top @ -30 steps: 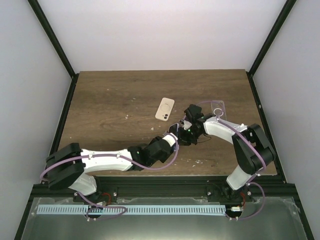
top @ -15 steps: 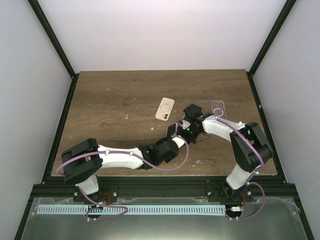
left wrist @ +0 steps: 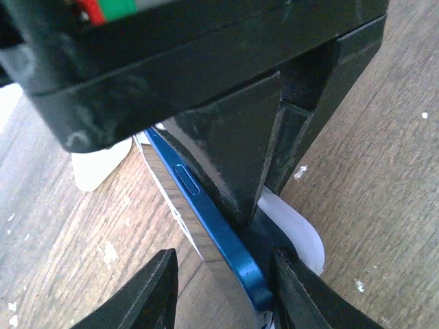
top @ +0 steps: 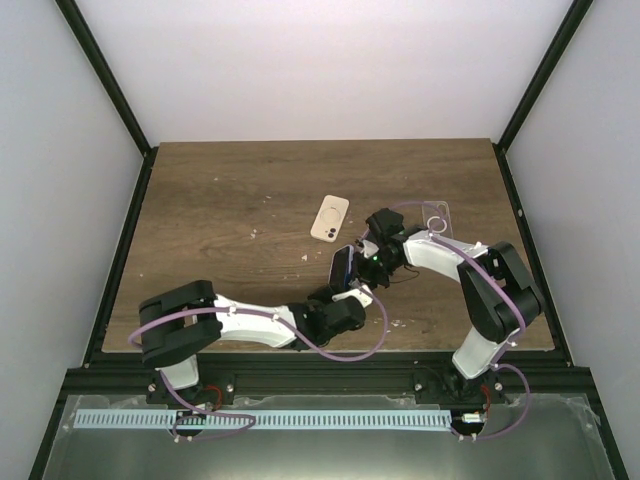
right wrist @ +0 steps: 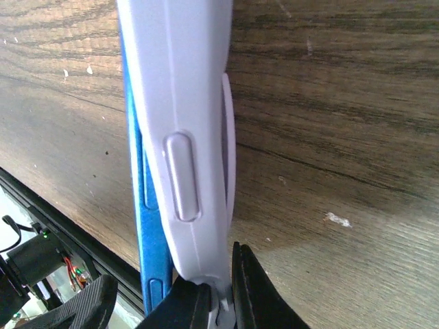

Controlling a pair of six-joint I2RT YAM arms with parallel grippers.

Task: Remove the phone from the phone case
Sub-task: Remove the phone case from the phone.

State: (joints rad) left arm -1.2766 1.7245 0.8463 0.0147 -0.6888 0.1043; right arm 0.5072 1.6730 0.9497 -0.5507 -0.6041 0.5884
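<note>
On the left half of the brown wood-grain table the matte boards are speckled with small pale crumbs. Near the centre a cream glossy rounded-rectangle slab lies flat, well apart from both arms.

Just in front of it, the blue metal-edged phone is held up off the table, tilted, between the two grippers. Its rim is smooth and shiny, with a long recessed side button. The pale translucent soft-plastic phone case lies alongside the phone. It is rounded and satin, with a raised oval button bump. Blue rim shows beside the case along one long side.

The left gripper has its black fingers spread wide on either side of the phone's lower end. One finger is against the phone and case. The other stands just off, with wood showing in the gap.

The right gripper is pinched tight on the end rim of the phone case, its black jaws nearly meeting.

Far right, a clear plastic rounded shell lies flat near the right arm's forearm.
</note>
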